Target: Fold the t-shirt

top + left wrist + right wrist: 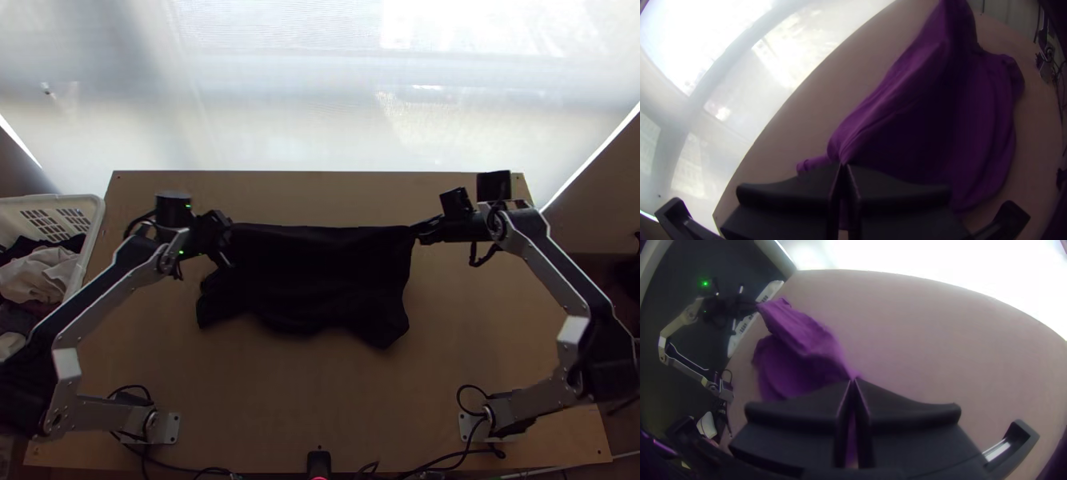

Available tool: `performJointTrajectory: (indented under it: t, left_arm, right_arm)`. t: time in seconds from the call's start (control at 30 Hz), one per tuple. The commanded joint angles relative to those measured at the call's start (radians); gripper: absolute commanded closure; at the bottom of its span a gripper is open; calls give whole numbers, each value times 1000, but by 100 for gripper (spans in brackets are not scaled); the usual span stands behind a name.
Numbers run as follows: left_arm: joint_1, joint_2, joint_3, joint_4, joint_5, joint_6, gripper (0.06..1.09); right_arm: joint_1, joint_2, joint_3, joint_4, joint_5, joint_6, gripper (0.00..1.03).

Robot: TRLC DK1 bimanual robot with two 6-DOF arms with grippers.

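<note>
The left gripper [226, 234] had its fingers pressed together on one upper corner of the t-shirt [312, 276], and the right gripper [419, 231] was clamped on the opposite corner. Between them the t-shirt's far edge ran nearly straight across the middle of the wooden table [320, 400], while the rest draped toward the arms' bases in loose folds, ending in an uneven lower edge. How much of it touched the wood could not be told. A white basket [95, 232] of clothes [40, 276] stood beside the table, on the left.
</note>
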Motion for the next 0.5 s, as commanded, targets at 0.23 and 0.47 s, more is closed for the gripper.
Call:
performJointTrajectory:
  t: [0.23,0.47]
  left_arm:
    - [-73,197,53,101,-52,-5,105]
    - [-67,198,61,101,-50,-18,105]
  right_arm:
    - [-2,333,44,77,64,58,54]
    - [-28,261,35,8,70,47,6]
